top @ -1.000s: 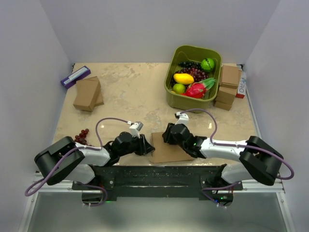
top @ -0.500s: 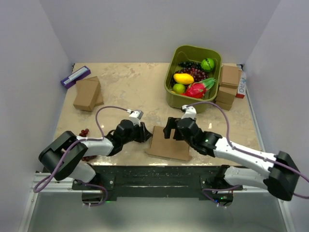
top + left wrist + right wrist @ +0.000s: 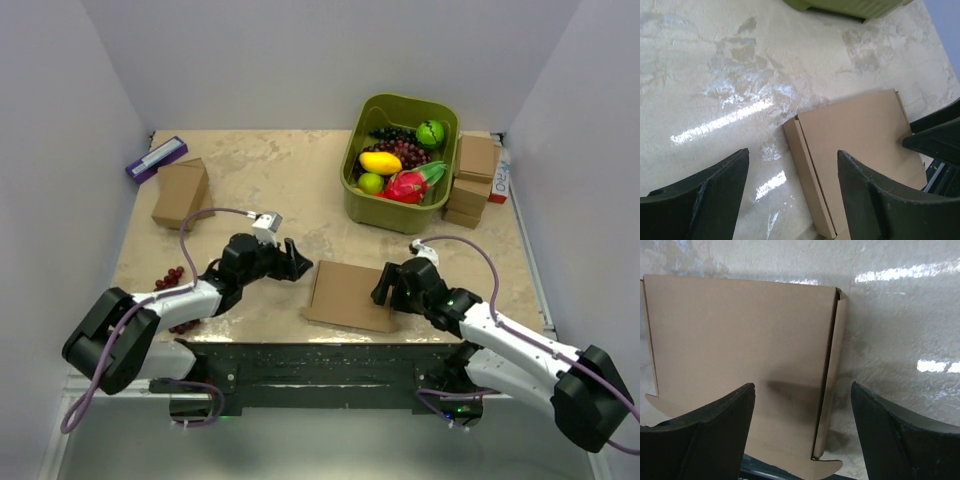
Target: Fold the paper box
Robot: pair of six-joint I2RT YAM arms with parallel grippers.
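The paper box [image 3: 348, 295] lies flat with its front flap untucked on the table near the front edge, a thin brown cardboard mailer. My left gripper [image 3: 298, 264] hangs open just off its left edge, touching nothing. In the left wrist view the box [image 3: 860, 145] and its folded side wall sit under my left gripper [image 3: 792, 165]. My right gripper [image 3: 386, 290] stands open at the box's right edge. In the right wrist view the box [image 3: 740, 340] and its right side wall [image 3: 832, 375] lie below my right gripper [image 3: 802, 390], with nothing held.
A green bin [image 3: 385, 215] full of fruit stands at the back right, with small brown boxes [image 3: 473, 175] stacked beside it. Another brown box [image 3: 180, 193] and a purple packet [image 3: 155, 158] lie at the back left. Dark grapes [image 3: 172, 278] lie by the left arm.
Both grippers opened and let go of the box. The left rose and moved toward the back of the table, the right pulled away to the right. The box slid a little farther from the front edge.
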